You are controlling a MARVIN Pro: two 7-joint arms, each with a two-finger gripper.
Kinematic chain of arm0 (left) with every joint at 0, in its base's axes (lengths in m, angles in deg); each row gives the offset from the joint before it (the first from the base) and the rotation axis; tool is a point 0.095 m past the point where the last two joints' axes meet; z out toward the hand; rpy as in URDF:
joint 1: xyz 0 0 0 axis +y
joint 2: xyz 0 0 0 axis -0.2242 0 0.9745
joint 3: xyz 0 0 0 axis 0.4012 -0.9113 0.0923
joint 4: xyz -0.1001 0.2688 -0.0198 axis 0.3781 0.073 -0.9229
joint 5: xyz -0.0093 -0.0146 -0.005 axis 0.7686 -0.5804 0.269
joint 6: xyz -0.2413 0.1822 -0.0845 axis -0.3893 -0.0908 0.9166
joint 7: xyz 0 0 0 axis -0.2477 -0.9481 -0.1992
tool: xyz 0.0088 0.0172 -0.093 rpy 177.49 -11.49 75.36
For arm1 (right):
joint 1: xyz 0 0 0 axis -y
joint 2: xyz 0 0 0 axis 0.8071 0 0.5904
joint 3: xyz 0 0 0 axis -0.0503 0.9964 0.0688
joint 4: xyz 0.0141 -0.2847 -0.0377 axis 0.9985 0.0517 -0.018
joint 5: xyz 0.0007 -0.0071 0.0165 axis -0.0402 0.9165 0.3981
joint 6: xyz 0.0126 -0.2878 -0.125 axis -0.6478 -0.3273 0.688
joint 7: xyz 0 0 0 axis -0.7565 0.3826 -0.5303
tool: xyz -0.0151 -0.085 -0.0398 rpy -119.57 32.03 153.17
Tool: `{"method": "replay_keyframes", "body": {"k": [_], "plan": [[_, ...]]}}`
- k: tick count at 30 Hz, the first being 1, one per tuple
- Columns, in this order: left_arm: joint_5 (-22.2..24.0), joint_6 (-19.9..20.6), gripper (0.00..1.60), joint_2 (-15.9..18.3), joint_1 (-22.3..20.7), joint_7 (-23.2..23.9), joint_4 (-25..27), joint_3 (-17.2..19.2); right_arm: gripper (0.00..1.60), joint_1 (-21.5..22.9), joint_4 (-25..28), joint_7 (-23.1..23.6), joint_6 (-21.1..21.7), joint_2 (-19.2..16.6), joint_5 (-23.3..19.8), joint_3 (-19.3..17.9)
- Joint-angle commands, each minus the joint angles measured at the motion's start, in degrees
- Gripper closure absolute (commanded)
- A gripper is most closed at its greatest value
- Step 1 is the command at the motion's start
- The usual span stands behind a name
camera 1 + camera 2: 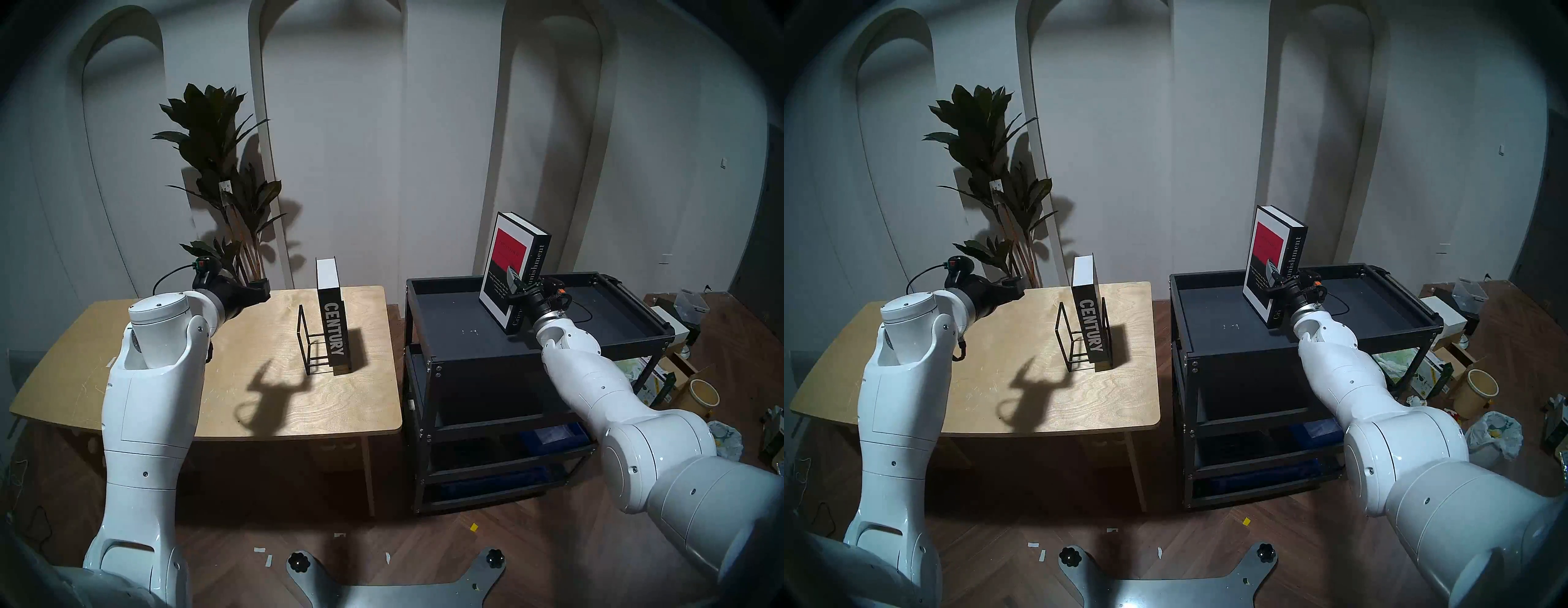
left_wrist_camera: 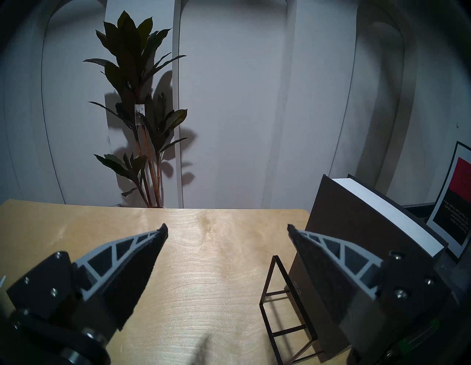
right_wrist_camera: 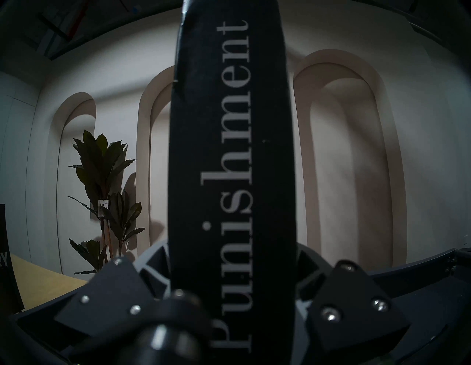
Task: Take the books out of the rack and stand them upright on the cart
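Note:
The taller book, "Crime and Punishment" (image 1: 515, 271) with the red-square cover, stands on the top shelf of the black cart (image 1: 449, 314), leaning slightly. My right gripper (image 1: 519, 286) is shut on its lower spine; the spine (image 3: 232, 153) fills the right wrist view, with a finger on each side. The shorter "CENTURY" book (image 1: 333, 327) stands upright in the black wire rack (image 1: 312, 346) on the wooden table. My left gripper (image 1: 259, 288) is open and empty, above the table left of the rack; in the left wrist view (image 2: 226, 226) the rack (image 2: 277, 308) and the "CENTURY" book (image 2: 331, 224) are at its right.
The wooden table (image 1: 191, 373) stands left of the cart with a narrow gap between them. A tall potted plant (image 1: 220, 170) is behind the table against the wall. Boxes, a bucket (image 1: 704, 392) and bags lie on the floor right of the cart.

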Motion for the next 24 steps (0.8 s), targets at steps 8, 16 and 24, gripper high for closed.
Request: {"method": "replay_keyframes", "body": {"k": [8,16,24], "plan": [[0.1,-0.7,0.0,0.6,1.0,0.5,1.5,0.5,1.6,0.9,-0.1,-1.2,-2.9,1.7,-1.2,-1.6],[0.2,0.1,0.0,0.8,1.5,0.6,2.3,0.4,1.6,0.9,4.6,-3.1,0.2,0.7,-1.6,-2.5],[0.4,0.9,0.0,0.5,1.9,0.6,2.8,0.3,1.6,-0.1,9.7,-8.3,6.1,0.1,0.5,-1.3]]}}
